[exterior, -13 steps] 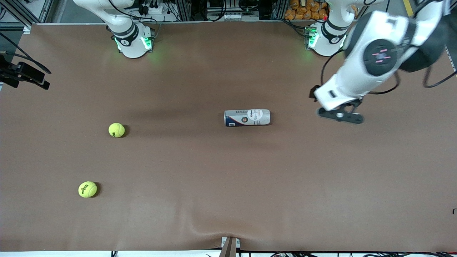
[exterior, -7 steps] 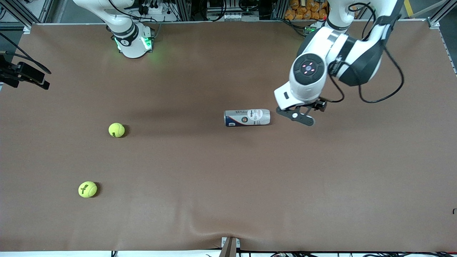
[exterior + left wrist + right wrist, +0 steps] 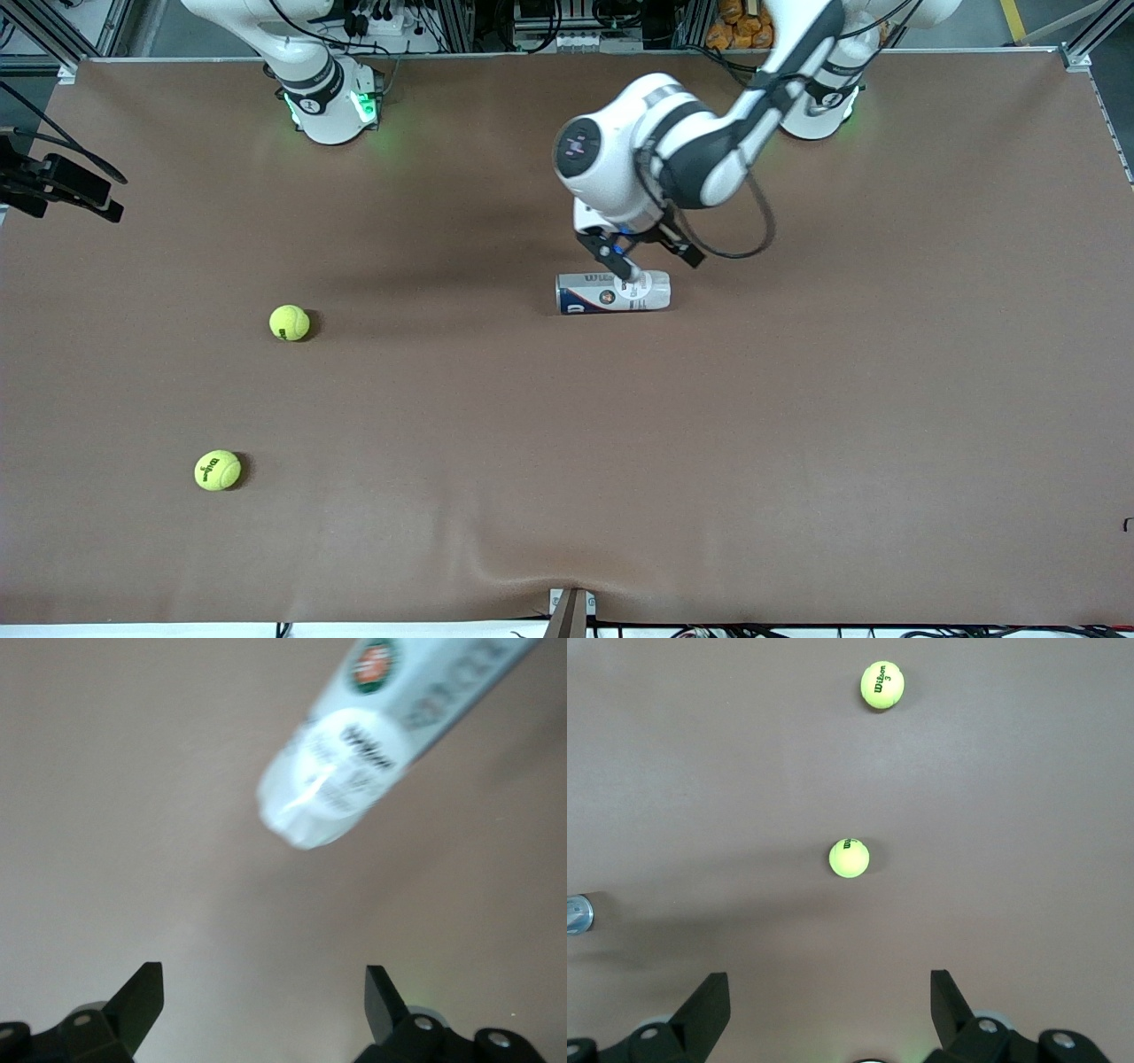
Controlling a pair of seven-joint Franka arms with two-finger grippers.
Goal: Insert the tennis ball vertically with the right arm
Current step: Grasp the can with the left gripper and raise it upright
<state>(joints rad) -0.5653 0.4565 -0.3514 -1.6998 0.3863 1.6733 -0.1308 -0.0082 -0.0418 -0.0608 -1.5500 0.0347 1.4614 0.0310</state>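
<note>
A tennis ball can [image 3: 613, 292] lies on its side mid-table, white with a blue band; it also shows in the left wrist view [image 3: 381, 753]. Two yellow tennis balls lie toward the right arm's end: one [image 3: 290, 322] [image 3: 849, 858], and one nearer the front camera [image 3: 218, 470] [image 3: 881, 684]. My left gripper [image 3: 654, 260] [image 3: 263, 992] is open and empty, over the can's end toward the left arm. The right arm [image 3: 310, 80] waits at its base. Its gripper [image 3: 828, 992] is open and empty, high over the table and at the left edge of the front view.
The brown table [image 3: 797, 443] has a small bracket [image 3: 571, 611] at its front edge. The black right gripper [image 3: 62, 186] sticks in at the right arm's end. The can's end shows at the edge of the right wrist view [image 3: 578, 912].
The left arm has swung from the left arm's end of the table to the can, its gripper now over it. The right arm, balls and can have not moved.
</note>
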